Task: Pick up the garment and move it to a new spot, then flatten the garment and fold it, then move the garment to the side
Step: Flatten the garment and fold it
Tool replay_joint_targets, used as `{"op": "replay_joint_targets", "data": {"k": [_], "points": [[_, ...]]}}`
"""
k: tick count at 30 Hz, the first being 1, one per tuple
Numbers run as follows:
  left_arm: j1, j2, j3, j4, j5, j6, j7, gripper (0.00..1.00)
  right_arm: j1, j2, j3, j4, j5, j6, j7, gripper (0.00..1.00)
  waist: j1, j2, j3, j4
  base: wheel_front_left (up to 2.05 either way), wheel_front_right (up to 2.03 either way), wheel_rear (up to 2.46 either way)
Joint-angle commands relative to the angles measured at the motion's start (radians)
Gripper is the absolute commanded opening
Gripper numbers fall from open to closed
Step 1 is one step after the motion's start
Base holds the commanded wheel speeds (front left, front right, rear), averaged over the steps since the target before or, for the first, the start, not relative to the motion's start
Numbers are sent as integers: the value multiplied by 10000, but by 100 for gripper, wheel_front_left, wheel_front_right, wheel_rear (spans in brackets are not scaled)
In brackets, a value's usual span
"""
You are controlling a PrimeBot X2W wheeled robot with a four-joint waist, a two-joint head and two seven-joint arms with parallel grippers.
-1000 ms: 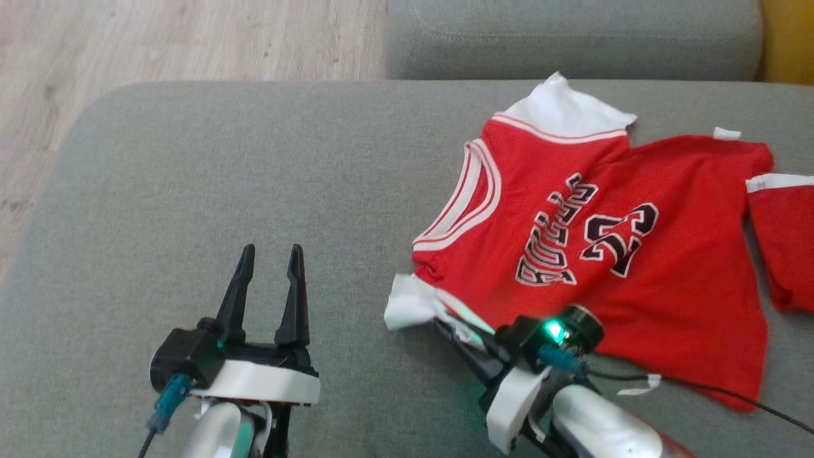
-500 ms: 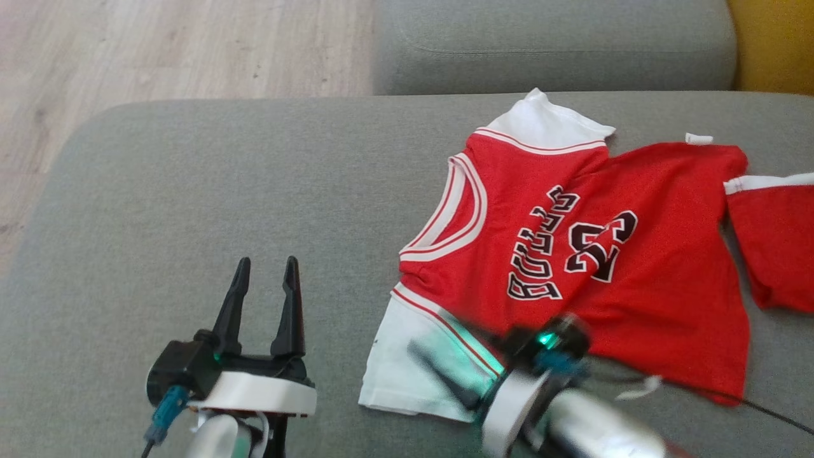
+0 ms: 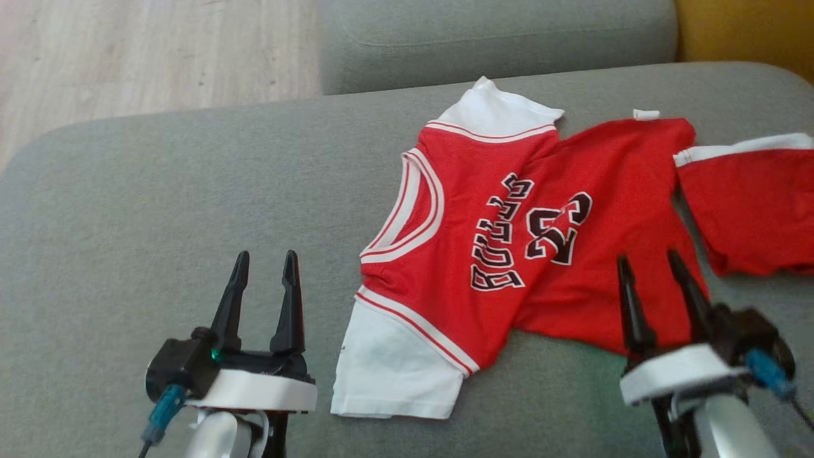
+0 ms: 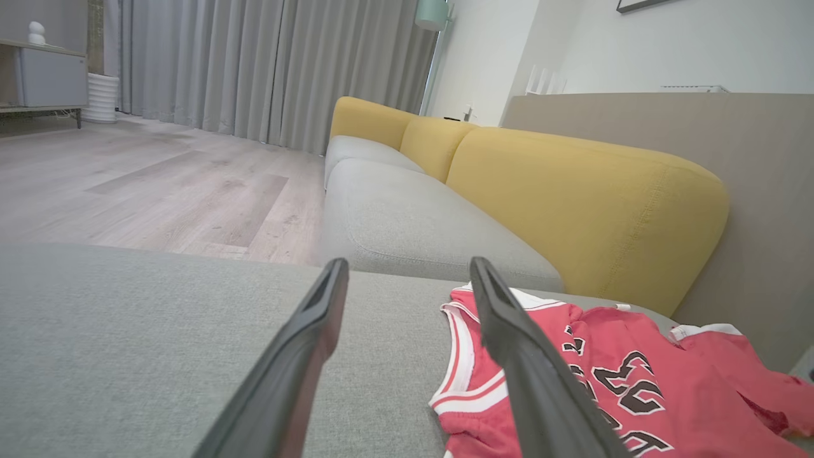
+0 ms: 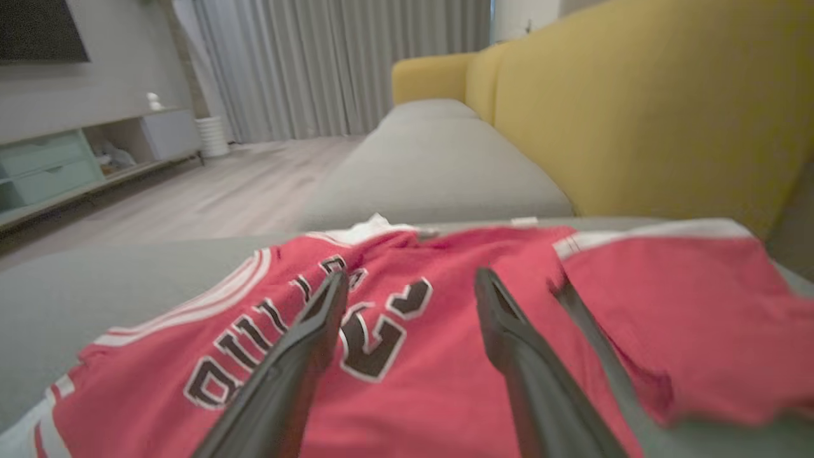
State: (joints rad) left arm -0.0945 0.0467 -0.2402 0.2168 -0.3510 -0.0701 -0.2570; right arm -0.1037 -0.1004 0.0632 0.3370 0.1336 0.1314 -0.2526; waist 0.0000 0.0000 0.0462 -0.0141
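Head view: white sleeve (image 3: 394, 375) of garment (image 3: 509, 254) lying flat, no longer pinched.
Standing spread, gripping nothing: right gripper (image 3: 647, 256) at garment's near edge, left gripper (image 3: 267, 254) over cushion (image 3: 159, 191).

The garment (image 3: 439, 299) is lying as thin, matt red cloth, with smooth white cloth at sleeves and trim. The grey seat cushion (image 3: 159, 191) is showing a coarser, matt woven fabric. The floor (image 3: 127, 51) is reading as pale wood-grain boards with a low sheen. The fingers of the left gripper (image 3: 266, 259) and right gripper (image 3: 645, 259) are looking like matt dark plastic, probably.
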Motion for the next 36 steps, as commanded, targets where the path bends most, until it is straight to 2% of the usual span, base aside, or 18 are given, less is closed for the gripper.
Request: {"op": "replay_joint_targets", "data": {"k": [1, 5, 12, 16, 20, 22, 28, 32, 36], "points": [[-291, 35, 267, -365, -29, 50, -47, 100, -212, 165, 71, -482, -137, -7, -89, 100, 0, 0, 74, -136, 0, 0, 0], [-448, 35, 257, -346, 0, 24, -47, 100, 111, 438, -413, -953, -353, -7, -90, 100, 0, 0, 275, -465, 0, 0, 0], [-996, 35, 224, -76, 137, -129, -47, 100, -14, 497, -211, -1562, -73, -7, -90, 100, 0, 0, 619, -1091, 0, 0, 0], [-1476, 37, -329, 951, 312, -290, 25, 100, -5, 499, -170, -1621, 81, -7, -91, 100, 0, 0, 869, -1341, 0, 0, 0], [-2105, 124, -820, 2147, 509, -385, 684, 100, -42, 500, -43, -1653, 164, -7, -91, 100, 0, 0, 1150, -1551, 0, 0, 0], [-2365, 141, -818, 2656, 515, -294, 982, 100, -106, 500, 53, -1676, 212, -7, -91, 100, 0, 0, 1291, -1670, 0, 0, 0], [-3114, 329, -594, 3828, 742, 506, 1491, 100, -259, 500, 234, -1731, 364, -7, -91, 100, 0, 0, 1680, -1968, 0, 0, 0], [-3478, 463, -684, 4472, 798, 554, 2100, 100, -286, 501, 319, -1729, 429, -7, -91, 100, 0, 0, 1815, -2115, 0, 0, 0], [-3747, 548, -888, 4905, 759, 236, 2674, 100, -316, 501, 354, -1717, 479, -7, -91, 100, 0, 0, 1868, -2207, 0, 0, 0]]}}
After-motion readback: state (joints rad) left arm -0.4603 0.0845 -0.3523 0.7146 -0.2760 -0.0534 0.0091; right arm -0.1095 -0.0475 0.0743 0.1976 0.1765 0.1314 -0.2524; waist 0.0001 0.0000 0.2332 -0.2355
